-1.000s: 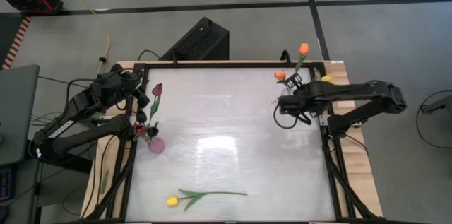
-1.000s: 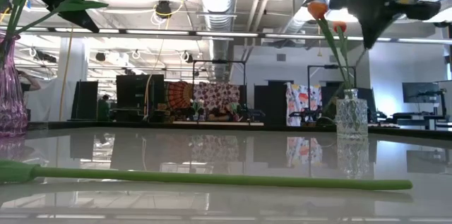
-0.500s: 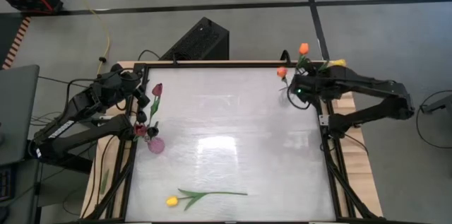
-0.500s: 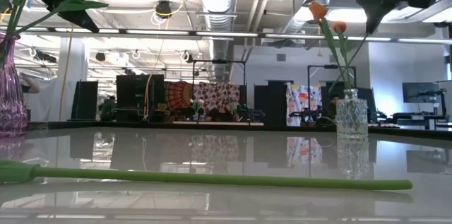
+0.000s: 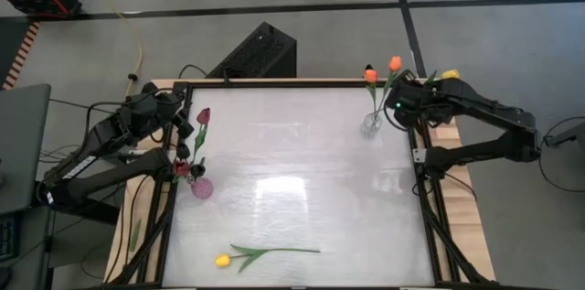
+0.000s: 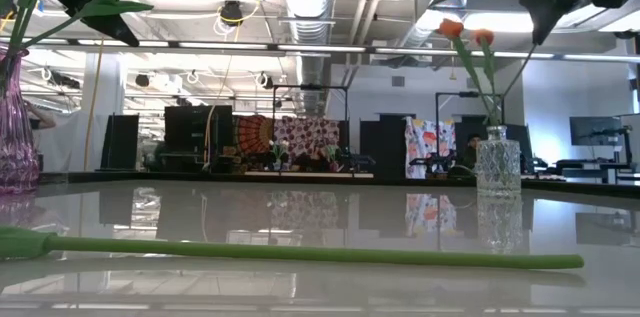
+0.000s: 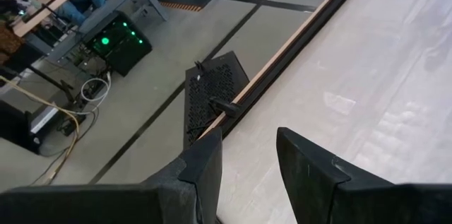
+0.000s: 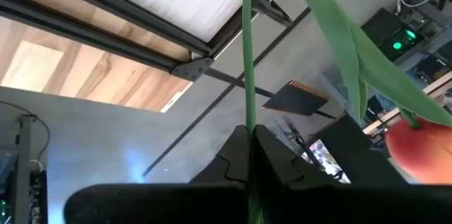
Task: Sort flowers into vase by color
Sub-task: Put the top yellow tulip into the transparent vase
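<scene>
Placement step, right side. Right gripper [image 5: 399,107] at 2 o'clock over the table edge, clenched on a thin green stem [image 8: 247,54], yellow head [image 5: 450,75] hanging outboard past the frame. Clear vase [image 5: 371,125] just inboard, already holding two orange tulips [image 5: 370,75]. Likely drawing the yellow one out of there, as the colours do not match; target uncertain. Next move calls for drawing the stem's lower end clear of the narrow mouth without knocking the vase.

Left gripper [image 7: 247,153] at 9 o'clock, fingers apart, empty, beside the maroon tulip [image 5: 202,116] in the purple vase [image 5: 202,187]. Second yellow tulip [image 5: 260,253] flat at 6 o'clock, untouched.

Against a second ago: right gripper gone from above the clear vase out toward the corner; vase now uncovered; left arm and lying tulip unchanged.
</scene>
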Available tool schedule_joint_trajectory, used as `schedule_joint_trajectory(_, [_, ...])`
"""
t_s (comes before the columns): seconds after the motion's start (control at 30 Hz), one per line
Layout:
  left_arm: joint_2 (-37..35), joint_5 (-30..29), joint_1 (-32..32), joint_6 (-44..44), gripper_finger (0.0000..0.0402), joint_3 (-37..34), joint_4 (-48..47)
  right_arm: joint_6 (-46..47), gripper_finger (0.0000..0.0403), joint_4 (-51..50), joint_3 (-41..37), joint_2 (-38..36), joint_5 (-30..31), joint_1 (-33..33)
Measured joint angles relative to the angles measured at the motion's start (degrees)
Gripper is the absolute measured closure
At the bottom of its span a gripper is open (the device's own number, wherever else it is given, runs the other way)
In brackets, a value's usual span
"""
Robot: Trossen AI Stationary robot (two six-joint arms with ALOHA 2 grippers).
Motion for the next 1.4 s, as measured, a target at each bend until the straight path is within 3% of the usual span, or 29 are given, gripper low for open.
schedule_joint_trajectory(0.97, [0.0,-0.1,0.0,0.0,0.0276,0.0,0.0,-6.6,0.0369,0.0,0.0,0.7,3.0,-0.2])
schedule_joint_trajectory(1.2, [0.0,-1.5,0.0,0.0,0.0276,0.0,0.0,-6.5,0.0369,0.0,0.0,1.7,-2.4,-0.1])
schedule_joint_trajectory(1.4, [0.0,-1.4,0.0,0.0,0.0276,0.0,0.0,-5.6,0.0369,0.1,-2.2,4.1,-3.6,-0.1])
